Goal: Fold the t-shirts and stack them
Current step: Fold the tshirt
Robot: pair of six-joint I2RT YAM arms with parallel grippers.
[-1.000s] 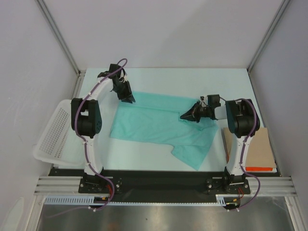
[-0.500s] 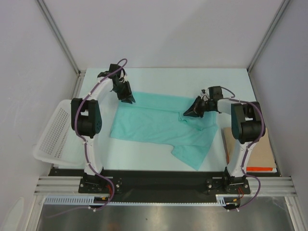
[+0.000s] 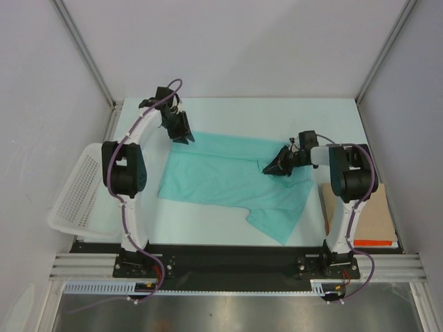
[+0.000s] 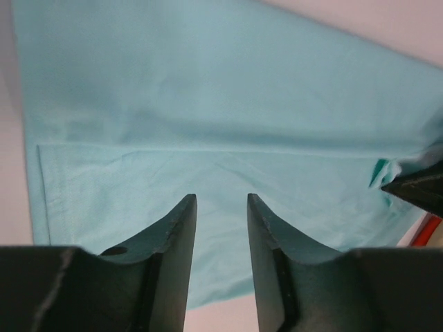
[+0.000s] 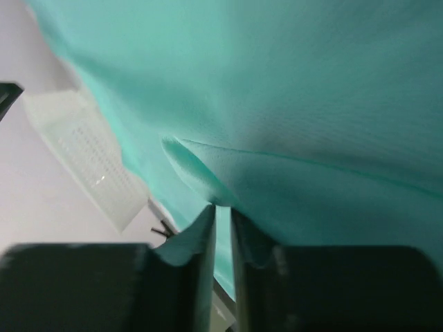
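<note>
Table: t-shirt lying flat, one long side folded over.
Left gripper: parted, empty.
Right gripper: narrow at t-shirt fold, hold unclear.
Risk: fold slipping from loose pinch.

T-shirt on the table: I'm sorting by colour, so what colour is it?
Plain mint-teal t-shirt, no print visible; best in the top external view.
</note>
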